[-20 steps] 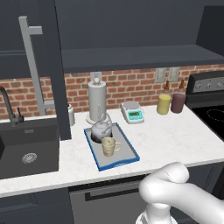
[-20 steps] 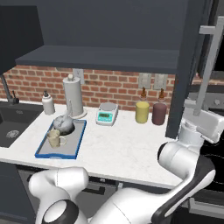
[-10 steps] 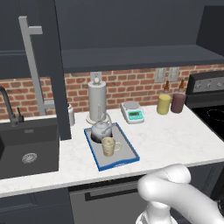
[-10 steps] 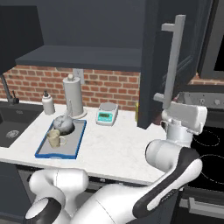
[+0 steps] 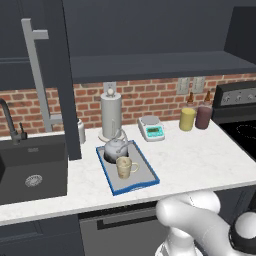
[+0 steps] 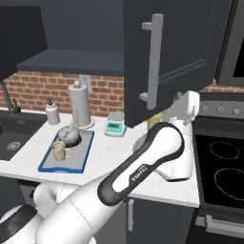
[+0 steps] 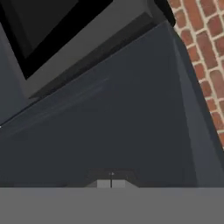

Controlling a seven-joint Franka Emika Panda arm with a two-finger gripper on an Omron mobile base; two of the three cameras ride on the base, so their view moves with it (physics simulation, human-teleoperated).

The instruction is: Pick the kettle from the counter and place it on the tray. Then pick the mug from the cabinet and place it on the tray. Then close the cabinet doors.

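Swinging inward since a second ago, the right-hand cabinet door (image 6: 176, 57) now stands much closer to the cabinet front in the right base view, and our arm has followed it leftward in front of the panel. Our gripper (image 7: 111, 183) is pressed shut with nothing in it, its tips meeting against a dark flat panel in the hand view, which we judge to be that door's face. The hand itself sits low in front of the door's lower edge, near its long grey bar handle (image 6: 151, 62). We judge the step in hand to be closing the doors: the kettle (image 5: 115, 148) and the mug (image 5: 124, 167) both stand on the tray (image 5: 145, 165), the kettle at the far end and the mug just in front of it, so the placing looks done. To finish well, we should keep pushing flat against the panel, square to it, so the closed tips do not slide off the lower edge. The left door (image 5: 47, 75) hangs wide open over the counter (image 5: 200, 155), its edge near the sink (image 5: 30, 170), and will need its own push. Open room lies over the bare counter right of the tray; the paper-towel roll (image 5: 111, 116), the scale (image 5: 151, 129) and two jars (image 5: 195, 118) line the brick wall, below the door's sweep as far as we can tell.
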